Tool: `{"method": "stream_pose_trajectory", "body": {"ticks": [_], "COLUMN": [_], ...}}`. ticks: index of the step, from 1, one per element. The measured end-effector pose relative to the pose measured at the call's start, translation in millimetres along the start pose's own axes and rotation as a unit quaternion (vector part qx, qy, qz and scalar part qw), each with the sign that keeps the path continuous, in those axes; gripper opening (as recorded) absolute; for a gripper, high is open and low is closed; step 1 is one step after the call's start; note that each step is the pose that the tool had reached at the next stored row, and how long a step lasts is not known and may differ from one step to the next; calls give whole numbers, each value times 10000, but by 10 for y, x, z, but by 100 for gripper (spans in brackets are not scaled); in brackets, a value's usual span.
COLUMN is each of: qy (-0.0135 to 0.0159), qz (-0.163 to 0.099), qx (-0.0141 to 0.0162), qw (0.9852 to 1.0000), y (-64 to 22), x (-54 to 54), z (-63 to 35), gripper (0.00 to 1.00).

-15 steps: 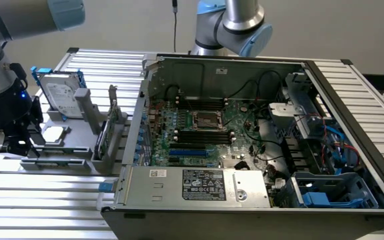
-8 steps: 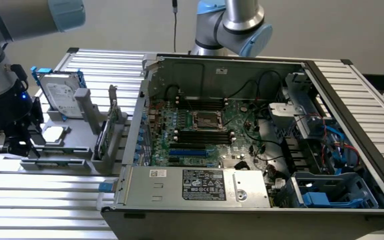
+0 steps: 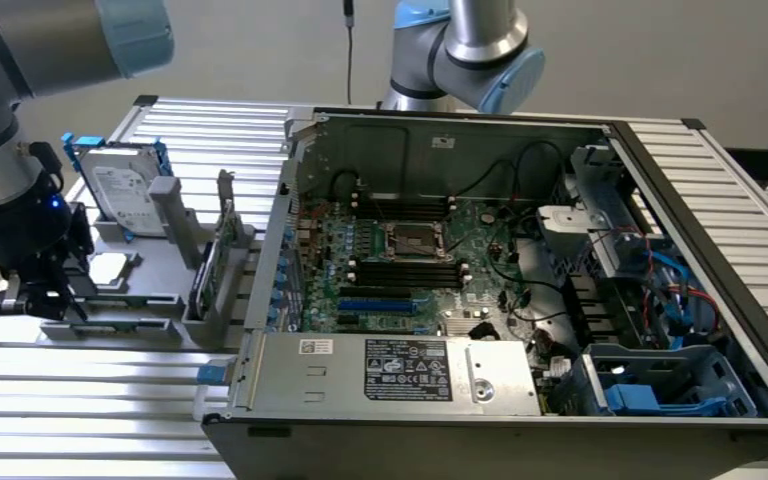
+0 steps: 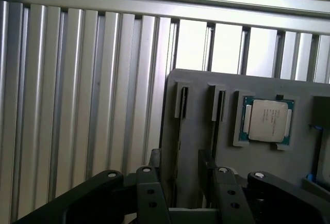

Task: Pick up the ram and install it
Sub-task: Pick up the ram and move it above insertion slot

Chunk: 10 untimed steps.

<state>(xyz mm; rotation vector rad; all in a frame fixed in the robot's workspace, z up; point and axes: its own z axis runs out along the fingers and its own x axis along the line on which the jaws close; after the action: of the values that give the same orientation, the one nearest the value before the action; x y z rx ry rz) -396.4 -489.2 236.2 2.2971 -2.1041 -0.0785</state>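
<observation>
The ram (image 4: 184,101) is a thin dark stick standing on edge in a slot of the grey holder (image 4: 198,146), with a second one (image 4: 221,105) in the slot beside it. In the exterior view the ram (image 3: 205,272) stands on edge at the holder's front left. My gripper (image 4: 183,170) is open, its two black fingers (image 4: 154,175) apart with nothing gripped, and it hovers at the holder's edge in line with the nearer slot. My gripper (image 3: 40,295) hangs at the exterior view's left end of the holder (image 3: 144,300). The black motherboard slots (image 3: 404,270) lie inside the case.
A silver hard drive (image 3: 124,195) with blue brackets stands at the holder's back. A square silver chip (image 4: 268,121) lies in its pocket beside the slots. The open computer case (image 3: 491,280) has a power supply box (image 3: 398,370) along its front. The ribbed metal table (image 3: 91,400) surrounds everything.
</observation>
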Motion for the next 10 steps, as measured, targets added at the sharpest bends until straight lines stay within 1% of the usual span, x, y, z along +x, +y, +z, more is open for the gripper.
{"method": "stream_pose_trajectory", "body": {"ticks": [3,7,10], "qy": [0,1,1], "qz": [0,1,0], "qx": [8,9,10], "qw": [10000,10000,10000], "y": [-3,-13,-37], "x": [1,3,5], "z": [55,126,176], "gripper": [42,42,42]}}
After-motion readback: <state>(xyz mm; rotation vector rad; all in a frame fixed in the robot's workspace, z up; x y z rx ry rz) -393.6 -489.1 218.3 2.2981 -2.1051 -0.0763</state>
